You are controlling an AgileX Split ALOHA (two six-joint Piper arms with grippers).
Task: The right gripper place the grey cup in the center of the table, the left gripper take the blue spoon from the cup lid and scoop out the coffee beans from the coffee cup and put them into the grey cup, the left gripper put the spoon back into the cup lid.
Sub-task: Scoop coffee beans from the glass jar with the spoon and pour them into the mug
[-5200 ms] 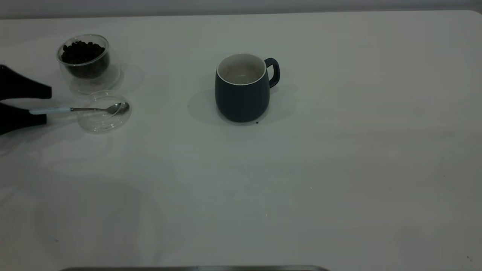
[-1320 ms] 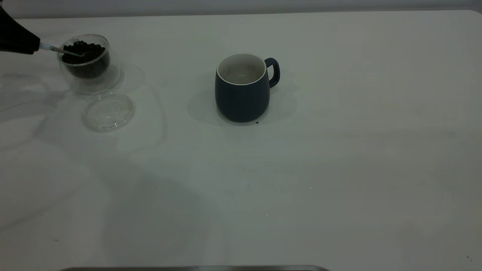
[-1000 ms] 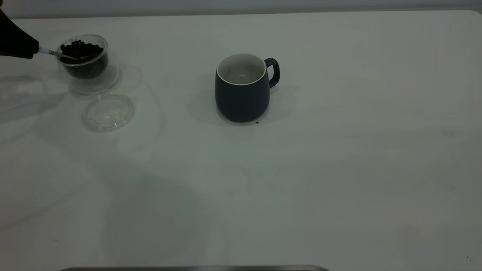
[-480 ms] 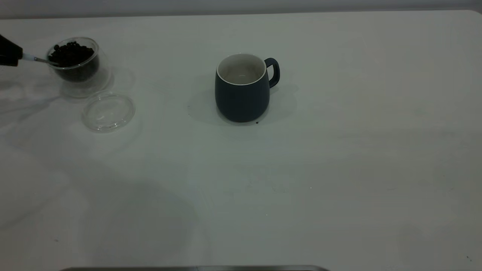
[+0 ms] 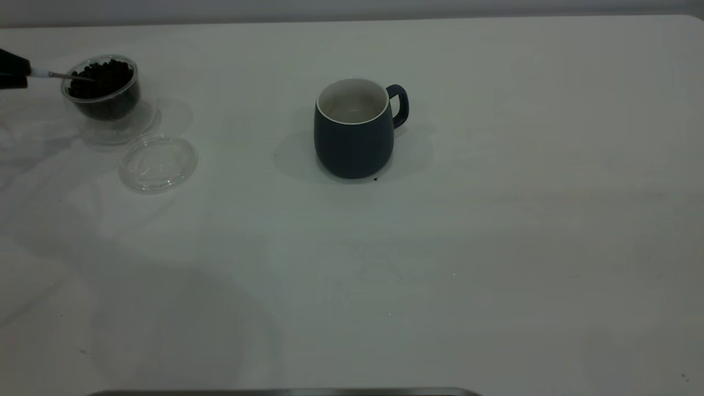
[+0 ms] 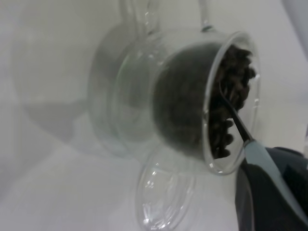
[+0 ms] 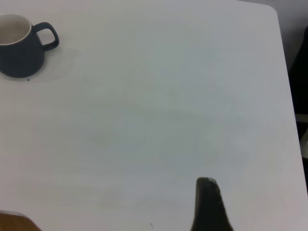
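Note:
My left gripper (image 5: 13, 69) is at the table's far left edge, shut on the blue spoon's pale handle (image 5: 39, 72). The spoon's metal bowl is dug into the coffee beans (image 5: 102, 77) in the coffee cup (image 5: 104, 102), which leans a little toward the gripper. In the left wrist view the spoon neck (image 6: 236, 120) runs into the beans (image 6: 231, 96), with the gripper (image 6: 276, 192) just behind. The empty cup lid (image 5: 158, 164) lies in front of the coffee cup. The grey cup (image 5: 355, 129) stands upright mid-table, with no beans showing inside. My right gripper (image 7: 209, 204) is parked far from the grey cup (image 7: 19, 45).
The white table (image 5: 495, 247) is bare to the right and in front of the grey cup. A tiny dark speck (image 5: 375, 179) lies at the grey cup's base. The table's rounded corner (image 7: 272, 9) shows in the right wrist view.
The left gripper took the spoon from the lid and put it into the beans. Over the last second it drew back leftward, and the coffee cup slid left with the spoon.

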